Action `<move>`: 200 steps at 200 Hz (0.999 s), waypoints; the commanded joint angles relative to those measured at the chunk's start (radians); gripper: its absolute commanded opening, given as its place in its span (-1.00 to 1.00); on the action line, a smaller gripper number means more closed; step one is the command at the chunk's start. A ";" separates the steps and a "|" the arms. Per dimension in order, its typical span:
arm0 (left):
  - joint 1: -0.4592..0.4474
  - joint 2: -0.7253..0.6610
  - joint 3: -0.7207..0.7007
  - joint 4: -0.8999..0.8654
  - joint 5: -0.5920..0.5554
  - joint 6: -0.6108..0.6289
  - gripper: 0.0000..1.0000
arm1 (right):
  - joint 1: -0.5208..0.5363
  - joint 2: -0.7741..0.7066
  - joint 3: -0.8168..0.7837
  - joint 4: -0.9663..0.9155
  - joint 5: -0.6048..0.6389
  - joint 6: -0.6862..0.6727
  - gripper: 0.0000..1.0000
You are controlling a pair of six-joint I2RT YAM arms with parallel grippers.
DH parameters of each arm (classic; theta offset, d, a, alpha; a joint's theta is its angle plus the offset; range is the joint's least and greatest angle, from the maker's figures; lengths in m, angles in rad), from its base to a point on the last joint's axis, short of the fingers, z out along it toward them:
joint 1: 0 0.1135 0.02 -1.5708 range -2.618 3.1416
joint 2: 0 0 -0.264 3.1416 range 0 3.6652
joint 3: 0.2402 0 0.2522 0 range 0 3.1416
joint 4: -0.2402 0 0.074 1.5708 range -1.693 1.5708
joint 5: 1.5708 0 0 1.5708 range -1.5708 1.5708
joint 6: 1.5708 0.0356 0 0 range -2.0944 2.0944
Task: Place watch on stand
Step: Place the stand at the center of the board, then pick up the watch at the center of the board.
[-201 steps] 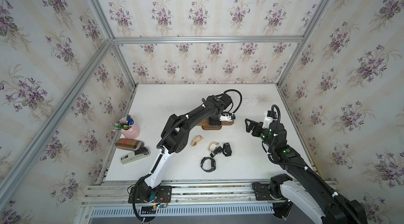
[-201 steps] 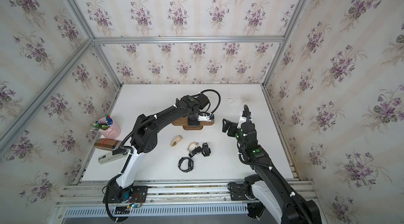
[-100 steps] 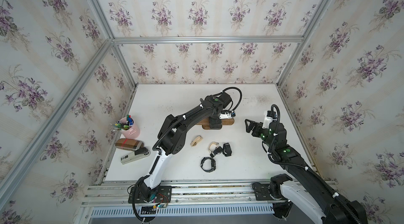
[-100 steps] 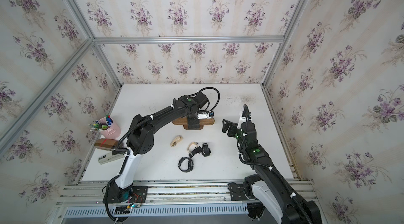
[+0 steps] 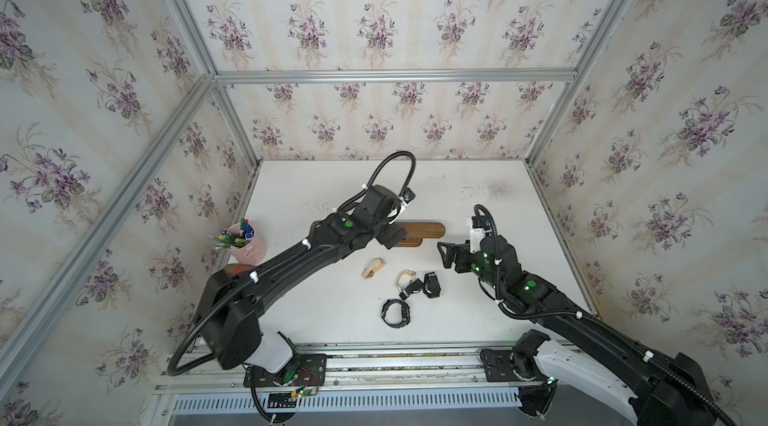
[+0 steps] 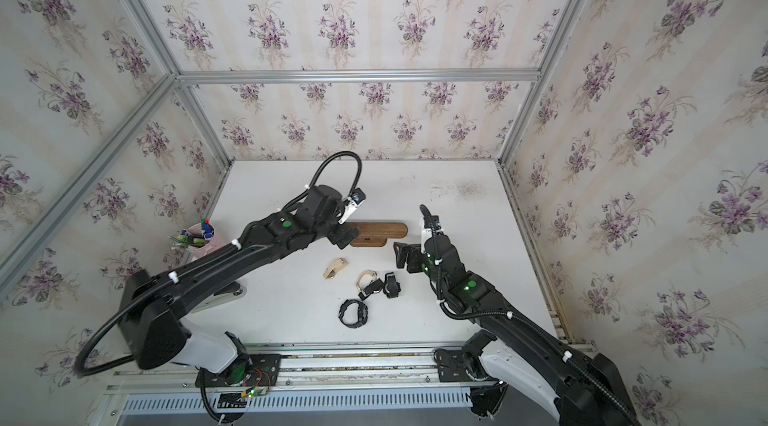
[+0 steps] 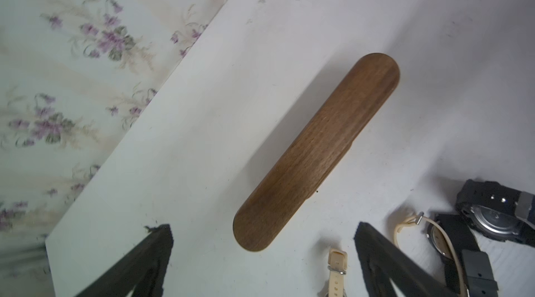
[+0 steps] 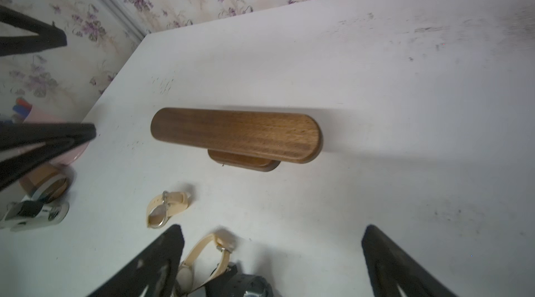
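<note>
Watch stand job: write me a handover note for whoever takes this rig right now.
Left gripper: open, empty, above the stand's left end.
Right gripper: open, empty, near its right end, clear of it.
On the table, robot side of the stand: tan watch, black watch, others between.
Done: nothing; stand bare.
Left: pick a watch, put it on the stand.
</note>
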State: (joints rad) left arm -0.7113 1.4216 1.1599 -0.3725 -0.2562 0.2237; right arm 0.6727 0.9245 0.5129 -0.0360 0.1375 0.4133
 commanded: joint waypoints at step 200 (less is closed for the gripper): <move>-0.065 0.165 -0.245 -0.013 -0.023 -0.388 0.25 | 0.117 0.151 0.053 0.045 0.083 0.058 0.75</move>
State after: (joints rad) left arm -0.7719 1.5528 0.8944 -0.3893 -0.2581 -0.1654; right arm 0.7898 1.0744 0.5655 -0.0200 0.2012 0.4637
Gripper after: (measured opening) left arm 0.673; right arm 0.878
